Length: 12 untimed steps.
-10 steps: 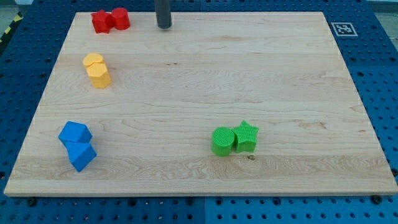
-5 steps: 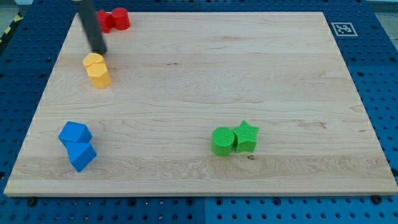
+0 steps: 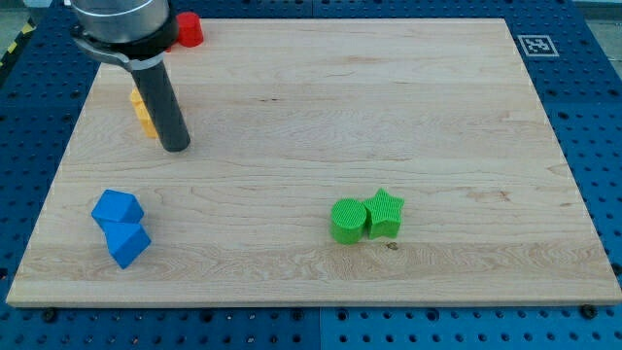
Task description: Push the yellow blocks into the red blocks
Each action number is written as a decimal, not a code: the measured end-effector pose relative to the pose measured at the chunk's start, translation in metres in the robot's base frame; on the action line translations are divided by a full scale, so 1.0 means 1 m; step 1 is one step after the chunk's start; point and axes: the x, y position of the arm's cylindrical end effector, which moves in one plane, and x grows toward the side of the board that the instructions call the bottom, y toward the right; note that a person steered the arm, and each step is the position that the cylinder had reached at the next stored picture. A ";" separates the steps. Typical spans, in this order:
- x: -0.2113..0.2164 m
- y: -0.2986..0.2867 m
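You are looking down on a pale wooden counter (image 3: 389,117) resting on a blue pegboard base (image 3: 593,146), with a small black-and-white marker tag (image 3: 536,45) at the counter's top-right corner. The dark rod comes down from the view's top left, and my tip (image 3: 176,148) sits on the wood just below and to the right of the yellow plastic blocks (image 3: 142,109), which are mostly hidden behind the rod, so you cannot make out their shapes or whether the rod touches them. There is no claw on this arm, so there is nothing to report as clenched or released. The red plastic blocks (image 3: 188,29) lie above the yellow ones, close to the counter's top edge; only one rounded red piece shows clearly, the other being covered by the arm's housing. The yellow blocks stand near the left edge, with a short strip of bare wood between them and the red ones. Two blue angular blocks (image 3: 120,227) touch each other near the bottom-left corner, well apart from my tip. A green cylinder block (image 3: 348,220) and a green star block (image 3: 386,213) sit touching, low and right of centre. The counter's far right and upper middle are open wood.
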 end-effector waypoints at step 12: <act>-0.144 -0.069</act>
